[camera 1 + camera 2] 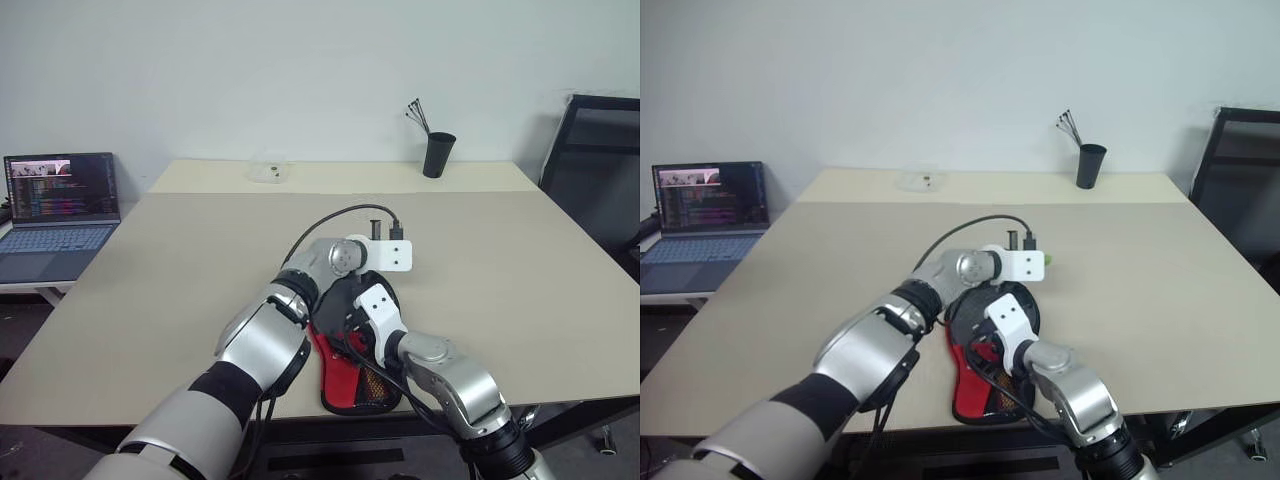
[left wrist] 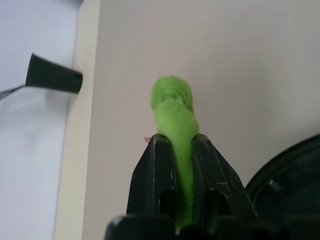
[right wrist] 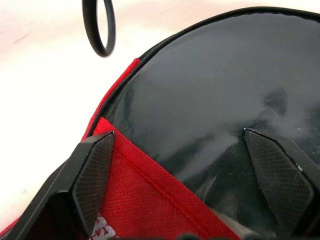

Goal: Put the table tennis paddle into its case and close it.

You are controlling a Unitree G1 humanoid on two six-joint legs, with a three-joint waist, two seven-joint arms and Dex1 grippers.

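Observation:
The case (image 1: 338, 382) lies at the table's near edge, its red panel with a white logo and black mesh facing up. The table tennis paddle (image 3: 210, 80) shows its glossy black face inside the case's black rim, with the red fabric (image 3: 150, 195) covering its lower part and the handle hidden. My right gripper (image 3: 177, 135) is open just above that black face, one finger over the red fabric. My left gripper (image 2: 175, 142) reaches across past the case's far end, shut on a fuzzy green thing (image 2: 172, 107) that also shows as a green spot (image 1: 1048, 258).
The beige table (image 1: 180, 280) stretches far beyond the case. A black cup (image 1: 437, 155) with sticks and a small clear item (image 1: 268, 172) stand at its far edge. A laptop (image 1: 60, 205) sits on a side table at left, a black chair (image 1: 600, 170) at right. A black cable loop (image 3: 98, 27) hangs by the case.

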